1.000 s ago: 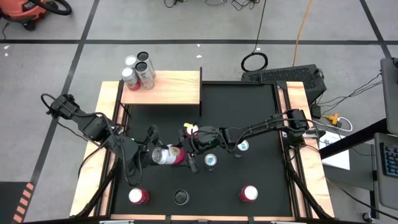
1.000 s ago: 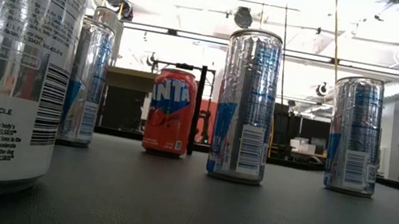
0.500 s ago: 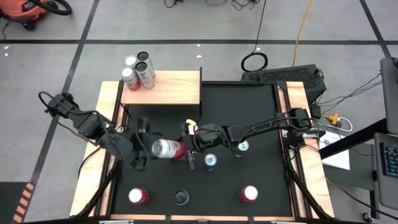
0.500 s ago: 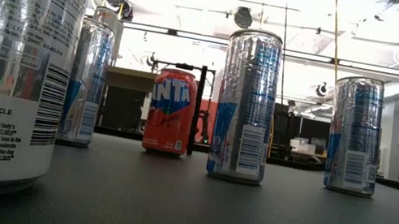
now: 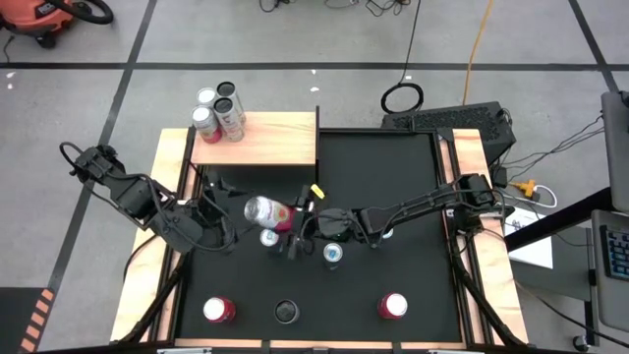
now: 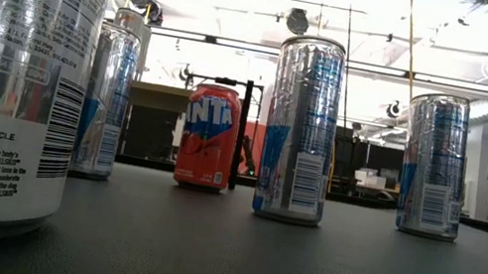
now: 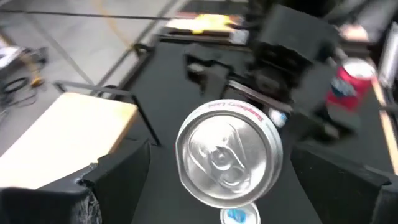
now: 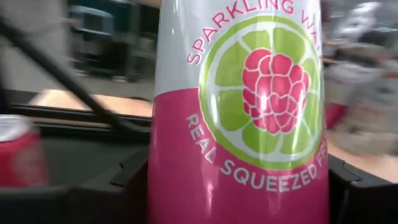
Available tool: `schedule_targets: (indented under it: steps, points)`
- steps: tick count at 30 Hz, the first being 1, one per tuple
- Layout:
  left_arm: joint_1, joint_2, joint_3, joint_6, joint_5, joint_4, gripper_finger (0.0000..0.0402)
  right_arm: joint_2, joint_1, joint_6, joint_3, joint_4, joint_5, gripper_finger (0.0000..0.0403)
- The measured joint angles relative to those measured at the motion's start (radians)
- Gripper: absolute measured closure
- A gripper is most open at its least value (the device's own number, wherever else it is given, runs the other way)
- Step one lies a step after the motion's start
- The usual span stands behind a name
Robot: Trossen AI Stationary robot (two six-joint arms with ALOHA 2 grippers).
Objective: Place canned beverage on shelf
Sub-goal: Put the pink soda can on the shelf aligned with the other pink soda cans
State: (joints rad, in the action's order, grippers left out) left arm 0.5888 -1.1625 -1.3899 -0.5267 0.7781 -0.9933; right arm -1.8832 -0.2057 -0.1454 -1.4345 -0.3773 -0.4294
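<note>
While both arms meet over the middle of the black mat, the scene lays out like this:

Held can: a pink and silver sparkling water can [image 5: 267,211] lies on its side in the air above the mat, its silver top [image 7: 227,153] facing the left arm.

Right gripper: the right gripper [image 5: 297,220] clamps the can at its pink end; in the right wrist view the can [image 8: 242,112] fills the space between the two dark fingers [image 8: 127,180].

Left gripper: the left gripper [image 5: 224,211] sits just beside the can's silver end with its fingers [image 7: 118,171] spread wide and nothing between them.

Shelf: the pale wood shelf [image 5: 267,143] stands at the mat's far left corner, apart from the held can.

Cans on shelf: four cans [image 5: 218,110] cluster at the shelf's far left corner.

Cans on mat: two blue-topped cans [image 5: 333,253] stand near the right arm; two red cans [image 5: 218,310] and a dark can [image 5: 286,312] line the near edge.

Low view: tall silver cans [image 6: 301,127] and an orange soda can [image 6: 209,136] stand upright on the mat [image 6: 301,268].
</note>
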Motion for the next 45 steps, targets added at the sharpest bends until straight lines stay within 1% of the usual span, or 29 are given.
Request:
schedule_targets:
  steps: [3,5,8,12,14,19,23,25,29,32,35,39,45]
  points:
    - [0.0,-0.003,0.0,-0.061,0.075,0.014,0.0015,0.0,-0.009,-0.027,0.0,-0.022,-0.153,0.0135]
    - [0.0,-0.006,-0.001,-0.07,0.121,0.034,0.0015,0.0,-0.01,-0.031,0.0,-0.03,-0.233,0.0135]
    - [0.0,-0.011,-0.001,-0.07,0.163,0.06,0.0015,0.0,-0.009,-0.043,0.0,-0.044,-0.304,0.0135]
    - [0.0,-0.009,-0.001,-0.069,0.206,0.122,0.0015,0.0,-0.009,-0.052,0.0,-0.065,-0.343,0.0135]
    - [0.0,-0.015,-0.001,-0.07,0.211,0.142,0.0015,0.0,-0.01,-0.052,0.0,-0.067,-0.355,0.0135]
    - [-0.001,-0.021,-0.001,-0.07,0.229,0.149,0.0015,0.0,-0.009,-0.063,0.0,-0.066,-0.356,0.0135]
    - [-0.003,-0.023,0.0,-0.069,0.267,0.143,0.0015,0.0,-0.009,-0.113,0.0,-0.05,-0.365,0.0135]
    - [-0.017,-0.023,0.0,-0.069,0.286,0.139,0.0015,0.0,-0.009,-0.15,0.0,-0.052,-0.388,0.0135]
    - [-0.069,-0.023,0.0,-0.065,0.265,0.138,0.0015,0.0,-0.003,-0.191,0.0,-0.06,-0.39,0.0135]
    - [-0.13,-0.023,0.0,-0.061,0.175,0.138,0.0015,0.0,0.0,-0.212,0.0,-0.06,-0.39,0.0135]
    - [-0.178,-0.023,0.0,-0.061,0.139,0.131,0.0015,0.0,0.003,-0.219,0.0,-0.06,-0.39,0.0135]
    - [-0.209,-0.023,0.0,-0.061,0.124,0.125,0.0015,0.0,0.003,-0.238,0.0,-0.058,-0.389,0.0135]
    - [-0.244,-0.023,0.0,-0.071,0.04,0.125,0.0015,0.0,0.003,-0.265,0.0,-0.057,-0.387,0.0135]
